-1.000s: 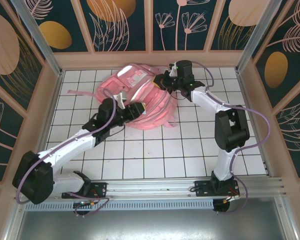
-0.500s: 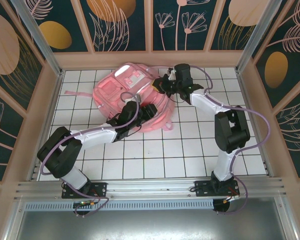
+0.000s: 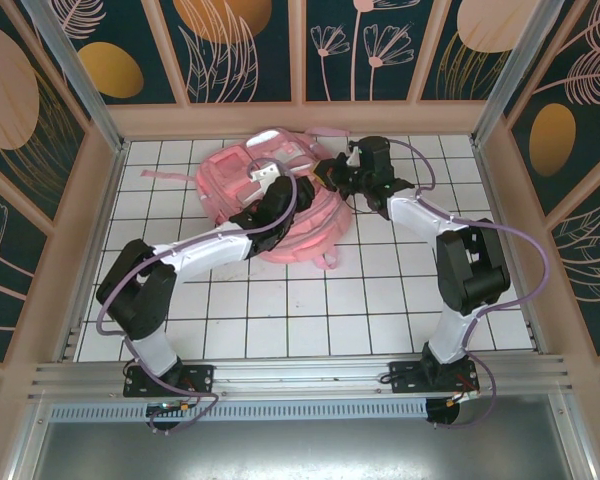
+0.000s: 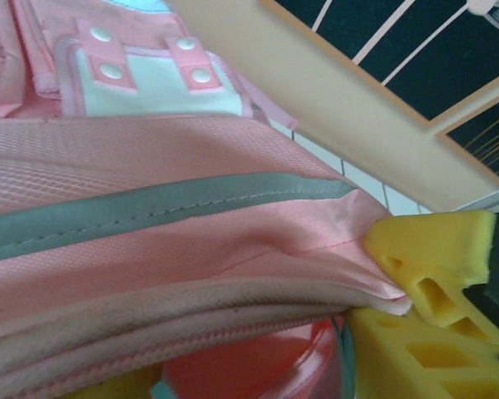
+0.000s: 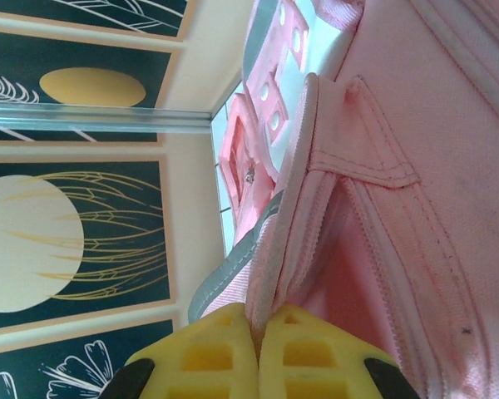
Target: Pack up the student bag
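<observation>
**Both arms at the pink student bag on the far half of the tabletop**

From their bases at the near edge, the left arm [image 3: 205, 250] and the right arm [image 3: 420, 210] reach across the white-tiled tabletop [image 3: 310, 310]. They meet at the student bag [image 3: 225, 180], which lies flat on the far side, close to the back wall [image 3: 240, 50] with its dark flowered panels.

The left arm comes in from the near left and ends over the middle of the bag. In its wrist view the left jaws stand partly open below the bag's pink rim. Whether they press on it cannot be told. A grey reflective strip [image 4: 150, 208] runs along the fabric above the rim, with a white patch [image 4: 150, 87] beyond it.

The right arm bends round to the bag's right edge. The right jaws are closed, their yellow fingers [image 5: 208, 357] pinching a fold of the bag's pink edge.

A thin pink strap [image 3: 145, 175] trails on the tiles left of the bag.
</observation>
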Available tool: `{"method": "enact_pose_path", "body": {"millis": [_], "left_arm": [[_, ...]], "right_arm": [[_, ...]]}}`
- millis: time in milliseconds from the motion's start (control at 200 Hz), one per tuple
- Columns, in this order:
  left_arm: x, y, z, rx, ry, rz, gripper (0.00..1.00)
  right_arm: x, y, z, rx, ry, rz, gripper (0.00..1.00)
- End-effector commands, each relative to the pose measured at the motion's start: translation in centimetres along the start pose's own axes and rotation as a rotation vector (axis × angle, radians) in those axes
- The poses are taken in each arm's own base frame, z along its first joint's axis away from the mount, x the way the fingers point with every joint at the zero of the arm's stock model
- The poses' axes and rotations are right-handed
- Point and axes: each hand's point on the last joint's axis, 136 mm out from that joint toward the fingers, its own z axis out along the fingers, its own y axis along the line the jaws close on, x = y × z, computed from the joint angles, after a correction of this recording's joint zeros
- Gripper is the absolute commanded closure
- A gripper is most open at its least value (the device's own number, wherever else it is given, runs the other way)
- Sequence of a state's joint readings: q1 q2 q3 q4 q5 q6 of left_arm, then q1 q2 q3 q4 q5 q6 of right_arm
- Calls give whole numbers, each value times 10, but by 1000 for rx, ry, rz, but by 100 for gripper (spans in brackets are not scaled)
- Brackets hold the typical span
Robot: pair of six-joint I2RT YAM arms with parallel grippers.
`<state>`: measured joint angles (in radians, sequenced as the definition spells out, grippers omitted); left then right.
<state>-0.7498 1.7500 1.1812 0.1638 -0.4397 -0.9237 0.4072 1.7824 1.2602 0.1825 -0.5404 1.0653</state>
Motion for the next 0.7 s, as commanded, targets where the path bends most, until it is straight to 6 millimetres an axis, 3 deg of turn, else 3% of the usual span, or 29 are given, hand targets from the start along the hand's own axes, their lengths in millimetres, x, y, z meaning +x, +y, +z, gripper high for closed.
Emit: {"method": "enact_pose_path", "body": {"millis": [0, 65, 90, 105, 295, 435, 490, 695], "left_arm": [[-7, 42, 17, -161, -44, 84, 36], [-4, 40, 19, -163, -18, 97, 22], [-3, 38, 19, -160, -8, 103, 6], [-1, 37, 20, -158, 4, 105, 2], [6, 16, 8, -61, 103, 74, 1], [24, -5, -10, 64, 241, 32, 1], [23, -17, -27, 125, 277, 17, 1], [28, -3, -63, 136, 340, 21, 1]], "right_arm": [[26, 68, -24, -190, 87, -123, 100], [24, 65, -22, -182, 87, -122, 100], [25, 64, -22, -181, 89, -122, 100], [24, 64, -21, -182, 89, -122, 100], [15, 55, -20, -166, 74, -112, 95], [1, 43, -23, -138, 34, -102, 97], [-4, 39, -23, -126, 20, -101, 97], [-15, 32, -27, -112, -7, -99, 97]]}}
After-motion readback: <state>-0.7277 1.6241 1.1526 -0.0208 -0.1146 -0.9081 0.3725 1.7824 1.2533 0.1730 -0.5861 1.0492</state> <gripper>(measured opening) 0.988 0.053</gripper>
